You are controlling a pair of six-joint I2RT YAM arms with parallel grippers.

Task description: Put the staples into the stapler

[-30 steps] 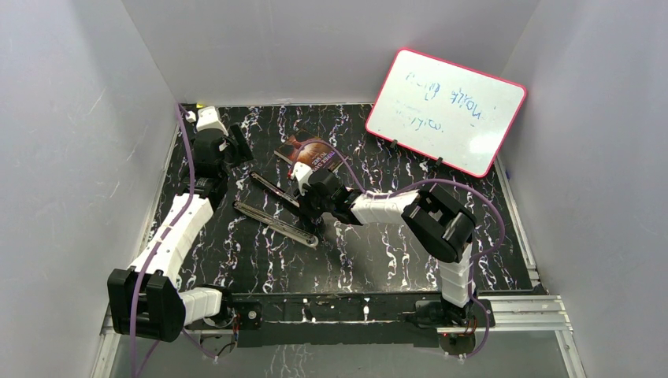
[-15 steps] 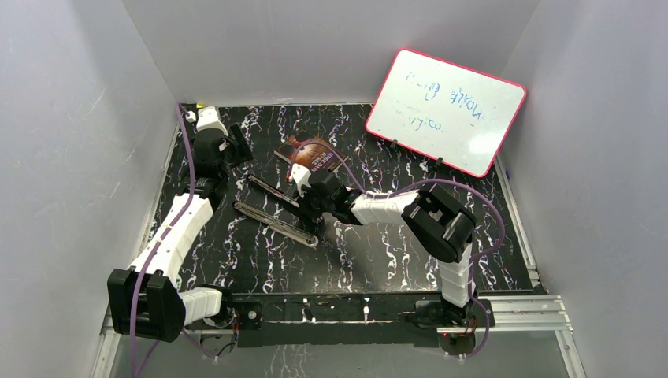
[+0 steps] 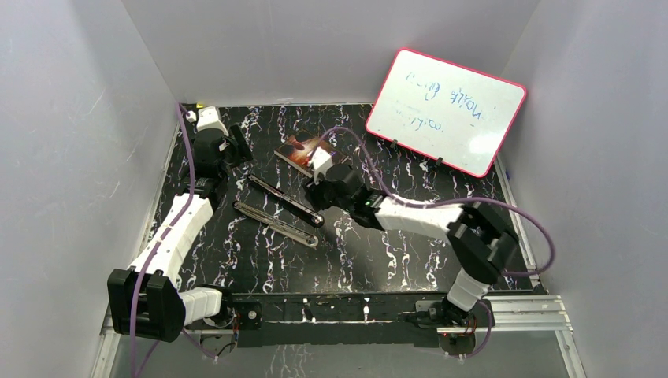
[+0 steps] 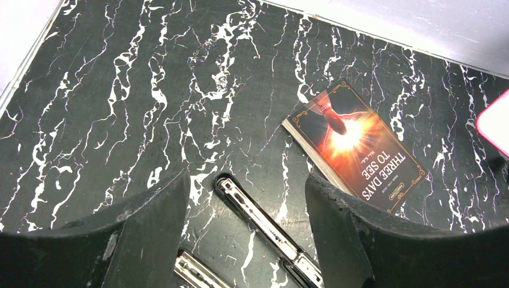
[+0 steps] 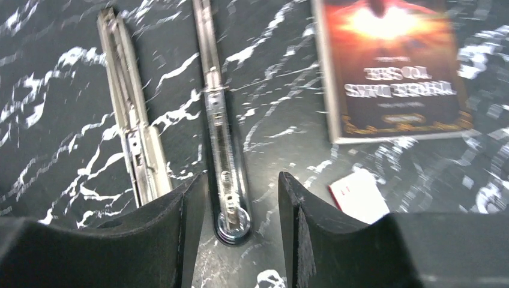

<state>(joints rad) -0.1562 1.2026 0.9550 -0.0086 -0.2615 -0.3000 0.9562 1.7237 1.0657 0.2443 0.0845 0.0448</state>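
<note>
The stapler (image 5: 223, 150) lies opened flat left of mid-desk, its rail bared, presumably for loading. The right fingers (image 5: 300, 240) stand released astride one end of that rail, grasping nothing. The left fingers (image 4: 156, 228) hover released too. No staples show. Their white-and-red box (image 5: 358, 195) sits beside the book (image 5: 390, 72). The desk (image 4: 90, 90) is black veined marble, with pale walls around it and a whiteboard (image 3: 445, 110) at its far right corner.

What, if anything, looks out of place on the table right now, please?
Two long staplers lie fully open, flat side by side. A small white-and-red box sits beside the right pincer, near the book. Nothing looks spilled.
</note>
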